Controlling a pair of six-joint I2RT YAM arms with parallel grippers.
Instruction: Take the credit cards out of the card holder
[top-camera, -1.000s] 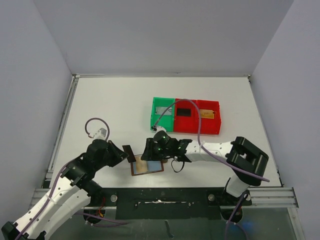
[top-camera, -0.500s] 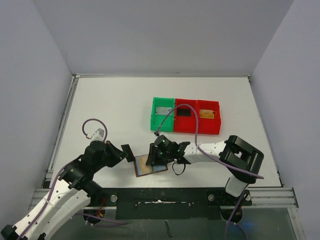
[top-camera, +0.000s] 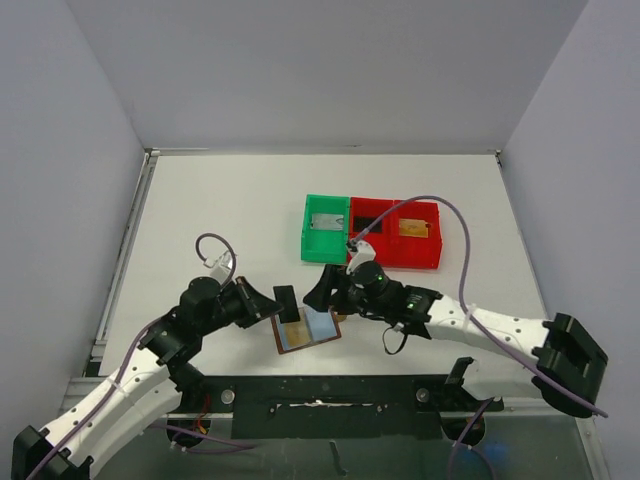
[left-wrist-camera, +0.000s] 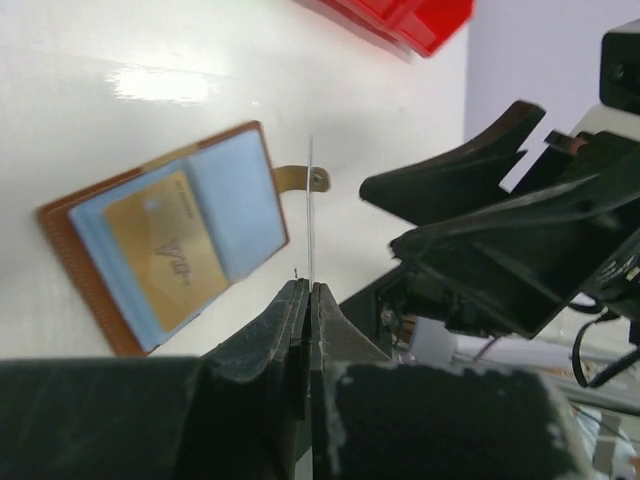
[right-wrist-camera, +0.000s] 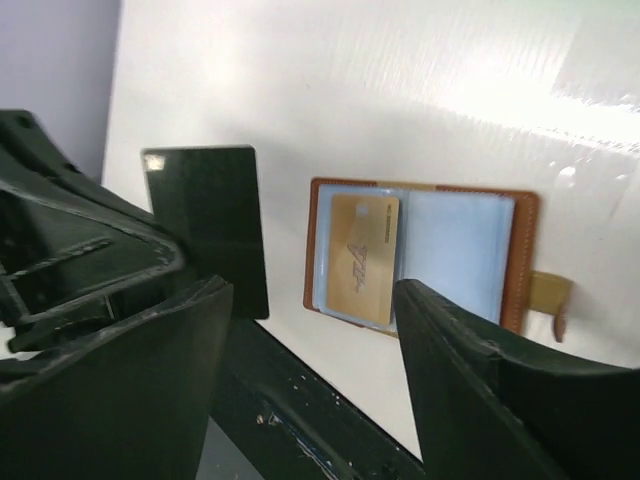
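As I view it, card holder (top-camera: 309, 329): brown leather bifold, grey-blue lining, open flat on bench (top-camera: 220, 210), near edge.
Long axis: left–right, tab (right-wrist-camera: 552, 300) at right end.
Golden-orange card (right-wrist-camera: 364, 257): in its left pocket.
Left end effector (left-wrist-camera: 308, 300): clamped on black card (right-wrist-camera: 207, 225).
Right end effector (top-camera: 320, 291): fingers wide, near holder.
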